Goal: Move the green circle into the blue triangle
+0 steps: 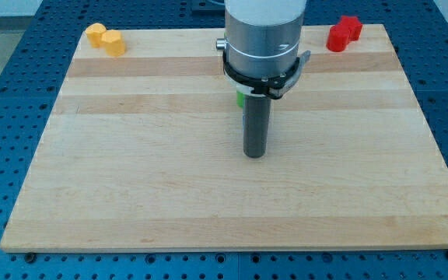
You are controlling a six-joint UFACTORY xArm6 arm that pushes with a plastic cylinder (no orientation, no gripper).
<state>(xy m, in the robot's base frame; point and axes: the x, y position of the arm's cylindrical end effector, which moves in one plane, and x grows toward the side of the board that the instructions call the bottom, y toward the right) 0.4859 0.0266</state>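
Note:
Only a small sliver of the green block shows, peeking out at the left of my rod near the board's middle; its shape cannot be made out. My tip rests on the wooden board just toward the view's bottom of that green sliver. The arm's grey body hides most of the green block and the area behind it. No blue triangle shows in the view; it may be hidden behind the arm.
A yellow block lies at the board's top left corner. A red block lies at the top right corner. The wooden board sits on a blue perforated table.

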